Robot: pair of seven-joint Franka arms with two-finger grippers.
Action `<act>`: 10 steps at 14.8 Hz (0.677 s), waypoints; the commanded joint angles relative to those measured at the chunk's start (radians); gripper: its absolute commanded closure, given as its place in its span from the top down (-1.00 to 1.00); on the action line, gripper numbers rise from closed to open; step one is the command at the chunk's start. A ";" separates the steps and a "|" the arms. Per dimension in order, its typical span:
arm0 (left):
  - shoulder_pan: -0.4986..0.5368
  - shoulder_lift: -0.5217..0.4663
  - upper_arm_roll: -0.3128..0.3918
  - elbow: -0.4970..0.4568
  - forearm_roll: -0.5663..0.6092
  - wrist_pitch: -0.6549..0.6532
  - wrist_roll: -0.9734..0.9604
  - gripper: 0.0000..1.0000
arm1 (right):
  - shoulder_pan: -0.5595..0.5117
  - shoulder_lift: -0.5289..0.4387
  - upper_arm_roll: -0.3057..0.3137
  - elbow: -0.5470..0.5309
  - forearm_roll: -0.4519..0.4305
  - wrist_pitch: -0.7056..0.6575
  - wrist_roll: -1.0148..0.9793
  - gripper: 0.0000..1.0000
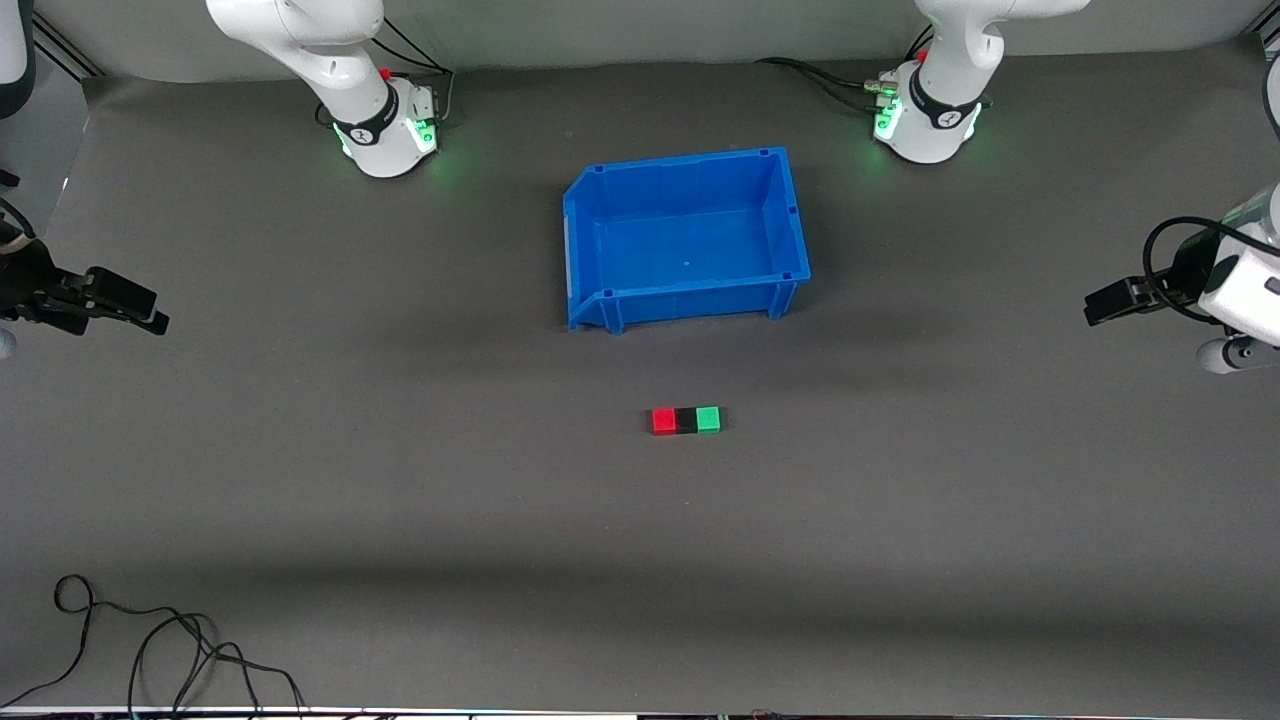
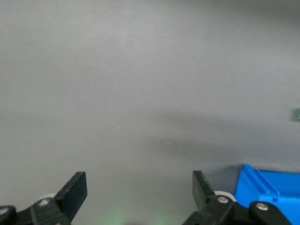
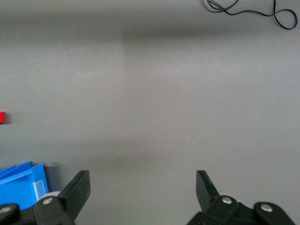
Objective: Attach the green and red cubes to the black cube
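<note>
A loose black cable lies nearest the camera, at the right arm's end of the table. Mid-table, the red cube, black cube and green cube sit touching in one row, black between, the row's long axis running from one arm's end to the other. The blue bin lies farther from the camera. Both arms wait well apart from the row: right gripper at the red end, left gripper at the green end, each spread wide and empty, about equally distant. The joining looks done.
</note>
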 commanded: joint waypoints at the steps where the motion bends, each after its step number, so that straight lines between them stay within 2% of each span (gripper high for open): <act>1: 0.006 -0.031 -0.001 -0.005 -0.030 -0.014 0.078 1.00 | 0.001 -0.026 0.001 -0.024 -0.013 -0.006 -0.017 1.00; 10: 0.020 -0.056 -0.001 -0.010 -0.007 0.071 0.125 1.00 | 0.001 -0.017 0.001 -0.024 -0.007 -0.006 -0.017 1.00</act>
